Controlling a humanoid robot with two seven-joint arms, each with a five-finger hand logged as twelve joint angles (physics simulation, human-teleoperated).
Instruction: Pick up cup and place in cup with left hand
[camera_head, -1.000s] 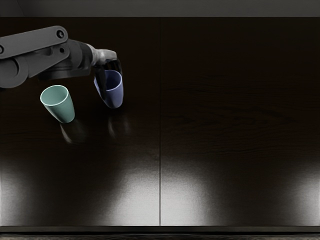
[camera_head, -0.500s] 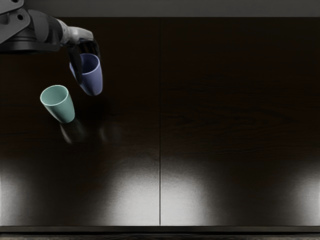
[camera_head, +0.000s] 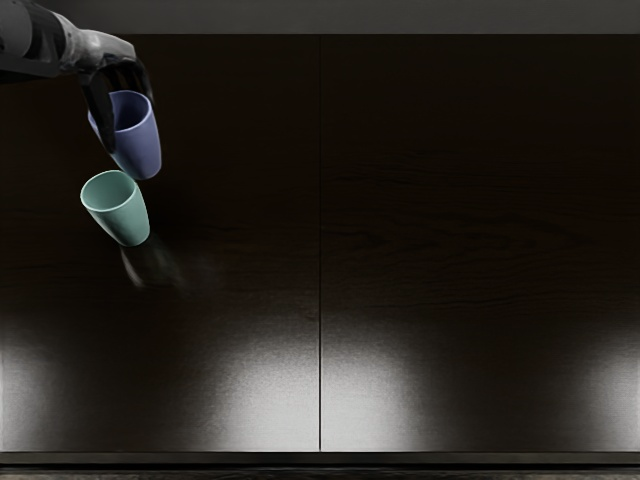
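Head view: the left hand (camera_head: 131, 124) grips the blue cup (camera_head: 140, 150) between part-curled fingers, near the green cup (camera_head: 124, 218). The green cup stands upright.

Standing cup (camera_head: 122, 216) positioned on table (camera_head: 450, 200), left of seam (camera_head: 320, 260). Held cup (camera_head: 141, 147) gripped by left hand (camera_head: 106, 58), seen behind and slightly right of standing cup, likewise left of seam. Held cup's base seen at standing cup's rim; contact not determinable.
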